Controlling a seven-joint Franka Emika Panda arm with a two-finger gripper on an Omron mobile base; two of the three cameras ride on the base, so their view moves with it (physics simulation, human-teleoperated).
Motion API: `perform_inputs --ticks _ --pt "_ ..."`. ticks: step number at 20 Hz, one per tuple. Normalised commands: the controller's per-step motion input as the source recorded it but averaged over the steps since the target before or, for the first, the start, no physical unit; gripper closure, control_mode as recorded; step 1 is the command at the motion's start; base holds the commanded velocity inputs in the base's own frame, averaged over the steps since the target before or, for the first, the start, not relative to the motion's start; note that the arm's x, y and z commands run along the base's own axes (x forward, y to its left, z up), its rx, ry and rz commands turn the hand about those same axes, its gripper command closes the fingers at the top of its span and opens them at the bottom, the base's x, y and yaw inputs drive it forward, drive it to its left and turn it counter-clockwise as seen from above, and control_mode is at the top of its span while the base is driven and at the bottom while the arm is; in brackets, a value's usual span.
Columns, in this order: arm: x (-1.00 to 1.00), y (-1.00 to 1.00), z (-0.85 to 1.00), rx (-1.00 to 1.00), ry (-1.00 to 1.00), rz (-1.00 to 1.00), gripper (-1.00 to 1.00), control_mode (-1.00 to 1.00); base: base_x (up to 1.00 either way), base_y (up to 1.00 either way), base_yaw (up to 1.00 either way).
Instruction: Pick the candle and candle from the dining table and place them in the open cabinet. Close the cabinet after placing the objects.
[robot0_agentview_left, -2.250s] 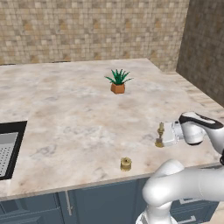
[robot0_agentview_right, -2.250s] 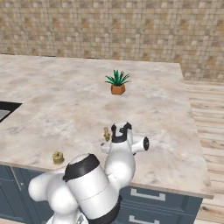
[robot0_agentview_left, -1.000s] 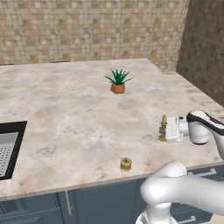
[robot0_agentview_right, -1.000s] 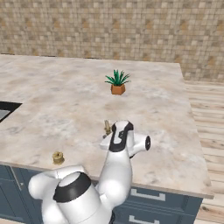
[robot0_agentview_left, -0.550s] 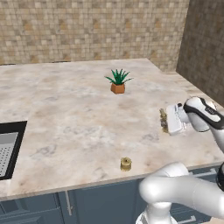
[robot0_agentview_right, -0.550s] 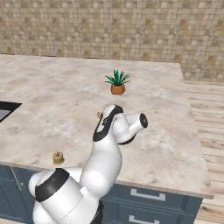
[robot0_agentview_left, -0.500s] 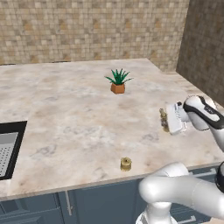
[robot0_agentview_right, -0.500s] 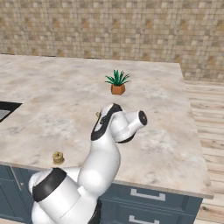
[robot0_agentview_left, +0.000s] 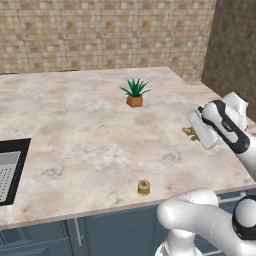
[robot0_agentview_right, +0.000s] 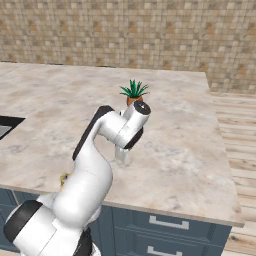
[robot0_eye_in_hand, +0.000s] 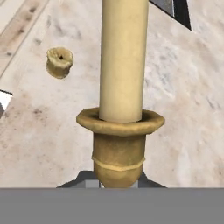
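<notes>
The pincer has lifted the candlestick candle off the table, carrying it up and toward the table's far right side.

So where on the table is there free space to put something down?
The dining table is bare between the sink corner and the potted plant, and also behind the plant toward the tiled wall. It is crowded near the right edge, where the end effector holds the candlestick candle; the ribbed candle sits at the front edge.
</notes>
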Motion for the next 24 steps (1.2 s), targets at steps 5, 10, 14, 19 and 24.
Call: perform_inputs --ticks 5,10,14,19,24 --pt "-0.42 0.25 0.09 -0.41 -0.23 0.24 1.0 -1.0 0.0 0.0 0.0" --pt "-0.03 0.19 0.0 -0.36 -0.24 0.25 1.0 -1.0 0.0 0.0 0.0" --pt "0.01 0.13 0.0 -0.36 -0.22 0.16 1.0 -1.0 0.0 0.0 0.0" --pt "0.0 0.1 0.0 -0.34 -0.2 0.16 1.0 -1.0 0.0 0.0 0.0" --pt "0.0 0.15 0.0 -0.29 -0.17 0.25 1.0 -1.0 0.0 0.0 0.0"
